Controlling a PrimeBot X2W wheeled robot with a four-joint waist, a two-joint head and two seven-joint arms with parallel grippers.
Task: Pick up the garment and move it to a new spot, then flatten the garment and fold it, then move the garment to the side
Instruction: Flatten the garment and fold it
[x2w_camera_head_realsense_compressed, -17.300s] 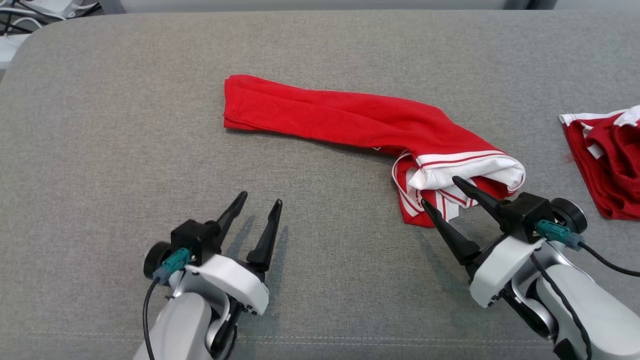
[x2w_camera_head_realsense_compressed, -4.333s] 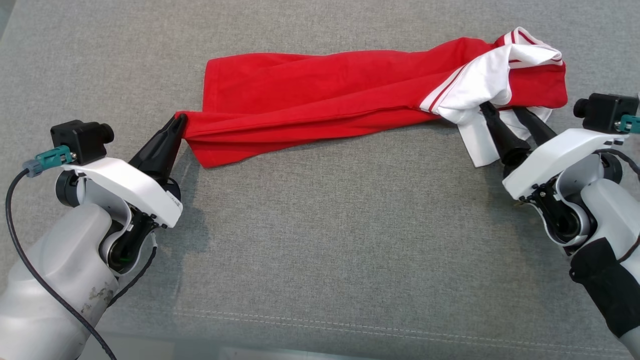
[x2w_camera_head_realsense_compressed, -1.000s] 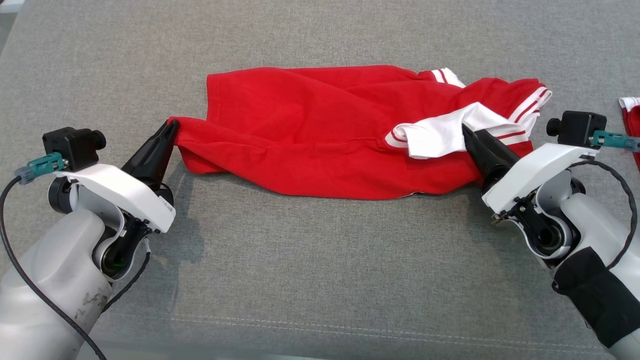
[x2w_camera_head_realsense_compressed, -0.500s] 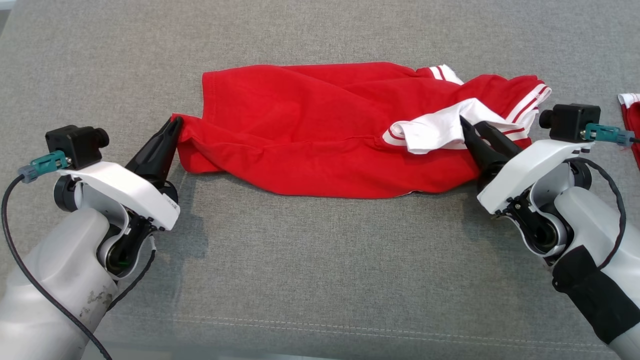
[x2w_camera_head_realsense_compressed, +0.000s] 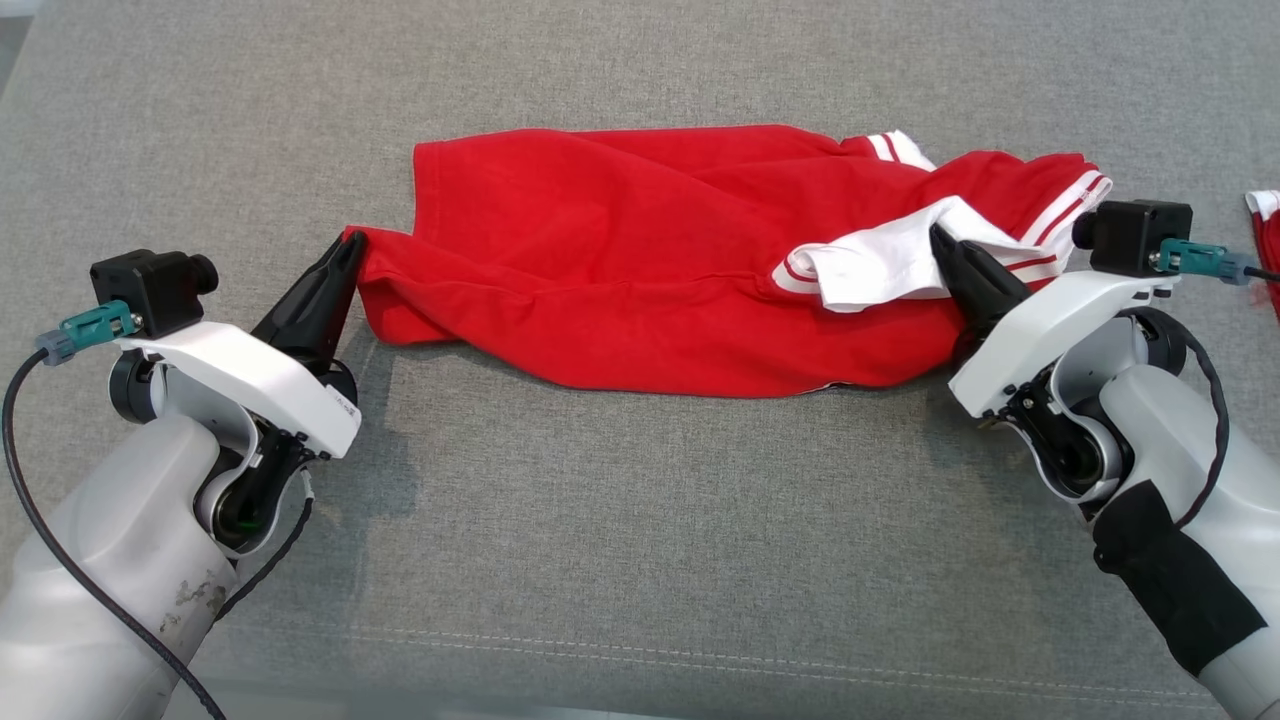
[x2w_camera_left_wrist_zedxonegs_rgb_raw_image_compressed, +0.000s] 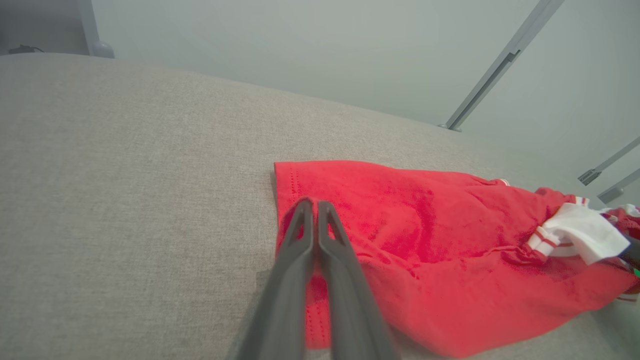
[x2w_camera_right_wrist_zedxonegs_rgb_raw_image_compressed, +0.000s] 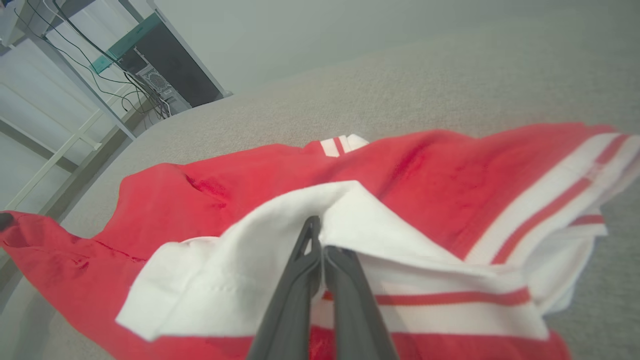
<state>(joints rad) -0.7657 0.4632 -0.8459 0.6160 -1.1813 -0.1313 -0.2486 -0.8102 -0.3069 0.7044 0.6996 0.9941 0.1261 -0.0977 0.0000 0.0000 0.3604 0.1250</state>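
The garment (x2w_camera_head_realsense_compressed: 640, 250) is a red shirt with white, red-striped trim, lying rumpled and spread across the grey cushion (x2w_camera_head_realsense_compressed: 640, 520). My left gripper (x2w_camera_head_realsense_compressed: 350, 245) is shut on the garment's left hem corner, with red cloth (x2w_camera_left_wrist_zedxonegs_rgb_raw_image_compressed: 400, 240) stretching to the right of the closed tips in the left wrist view. My right gripper (x2w_camera_head_realsense_compressed: 940, 240) is shut on the white sleeve fold at the garment's right end. In the right wrist view the closed fingers (x2w_camera_right_wrist_zedxonegs_rgb_raw_image_compressed: 320, 270) pinch white cloth (x2w_camera_right_wrist_zedxonegs_rgb_raw_image_compressed: 235, 260) with red stripes beside them.
A second red and white cloth (x2w_camera_head_realsense_compressed: 1265, 240) peeks in at the cushion's right edge. Open grey cushion lies in front of the garment, toward me. Metal frame bars (x2w_camera_left_wrist_zedxonegs_rgb_raw_image_compressed: 500, 60) and a shelf with cables (x2w_camera_right_wrist_zedxonegs_rgb_raw_image_compressed: 125, 65) stand beyond the cushion.
My right gripper has closed on the white sleeve fold; one second ago its fingers stood apart around it. The left gripper keeps its hold on the hem, and the garment has barely shifted.
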